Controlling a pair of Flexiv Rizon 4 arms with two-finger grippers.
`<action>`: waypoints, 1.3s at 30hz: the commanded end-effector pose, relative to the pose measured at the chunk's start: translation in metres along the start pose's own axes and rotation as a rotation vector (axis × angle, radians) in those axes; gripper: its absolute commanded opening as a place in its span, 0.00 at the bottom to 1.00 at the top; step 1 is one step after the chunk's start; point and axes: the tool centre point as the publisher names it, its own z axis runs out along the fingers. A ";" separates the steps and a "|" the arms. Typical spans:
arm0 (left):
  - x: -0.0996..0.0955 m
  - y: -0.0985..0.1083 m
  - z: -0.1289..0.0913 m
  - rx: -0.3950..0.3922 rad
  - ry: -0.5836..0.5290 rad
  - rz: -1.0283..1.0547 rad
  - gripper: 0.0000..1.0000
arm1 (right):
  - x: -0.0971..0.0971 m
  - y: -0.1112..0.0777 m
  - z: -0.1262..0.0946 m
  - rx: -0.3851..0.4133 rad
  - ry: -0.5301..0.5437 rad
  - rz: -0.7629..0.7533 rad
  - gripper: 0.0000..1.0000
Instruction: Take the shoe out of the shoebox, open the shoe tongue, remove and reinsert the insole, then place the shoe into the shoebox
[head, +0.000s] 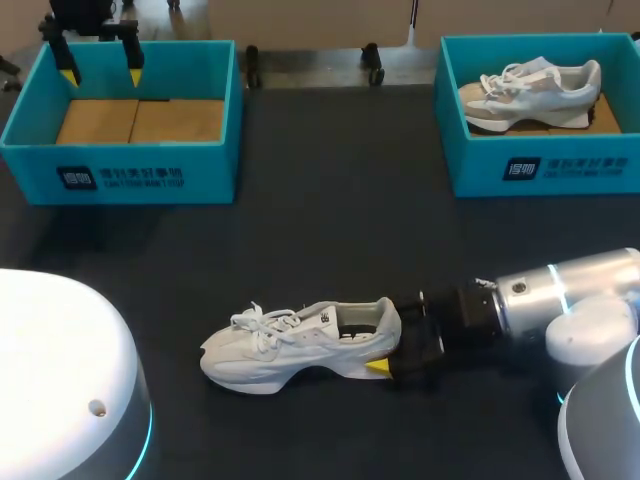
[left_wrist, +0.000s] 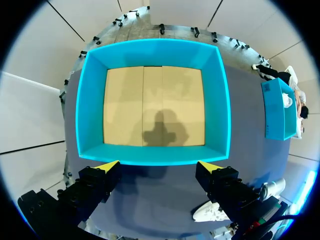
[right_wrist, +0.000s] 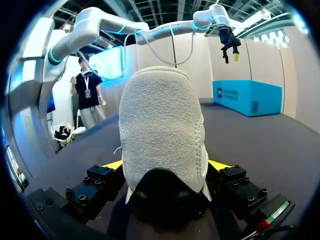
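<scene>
The shoe (head: 300, 345) sits with its heel between the open fingers of the right pincer (head: 388, 350) on the table (head: 330, 230); tongue-opening is judged next, for which the spread left pincer (head: 101, 72), above a box (head: 120, 170), must be brought over.

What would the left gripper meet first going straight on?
The left gripper would probably meet the cardboard floor of the empty teal shoebox; nothing shows in between, though depth is unclear.
</scene>
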 end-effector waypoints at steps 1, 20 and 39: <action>0.000 0.000 0.000 0.000 0.000 0.000 1.00 | -0.003 0.001 0.009 0.004 0.002 -0.001 1.00; 0.000 0.000 0.000 0.000 0.000 0.000 1.00 | 0.000 -0.001 0.018 -0.010 0.000 -0.033 0.91; 0.000 0.000 0.000 0.000 0.000 0.000 1.00 | 0.000 0.001 0.020 -0.016 -0.008 -0.059 0.00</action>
